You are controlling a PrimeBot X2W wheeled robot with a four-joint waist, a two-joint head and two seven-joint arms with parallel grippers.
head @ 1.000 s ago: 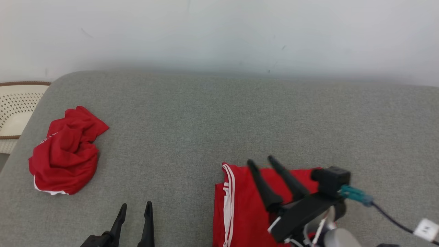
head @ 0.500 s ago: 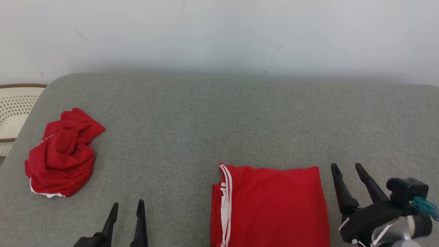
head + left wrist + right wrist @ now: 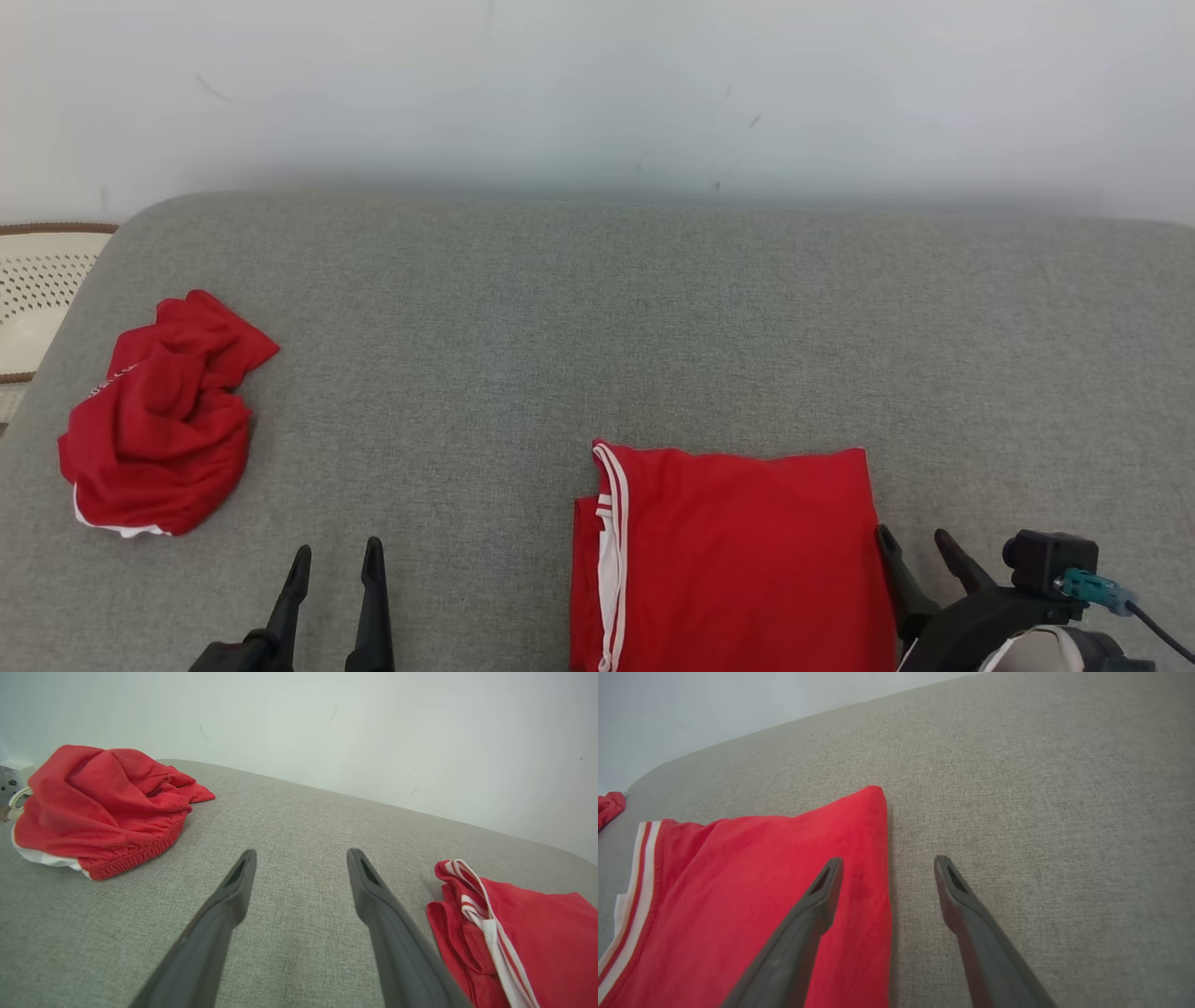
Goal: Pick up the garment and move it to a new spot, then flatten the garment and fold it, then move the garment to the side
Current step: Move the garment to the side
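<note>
head view is showing a folded red garment (image 3: 738,560) lying flat on the grey fabric surface (image 3: 560,327), at the near edge and right of the middle, with white stripes running along its left side. the right claw (image 3: 912,533) is hovering just beside the garment's right edge, its 2 dark fingers standing apart with nothing between them. in the right wrist view 1 finger is sitting over the red cloth's edge and the other over bare grey fabric. the left claw (image 3: 337,547) is pointing away from the robot at the near left, also spread wide and holding nothing. a crumpled red garment (image 3: 154,415) is lying in a heap at the left end of the surface, well apart from both claws. a perforated cream basket (image 3: 37,280) is sitting beyond that end, and a pale wall (image 3: 597,84) is running along the far side.
</note>
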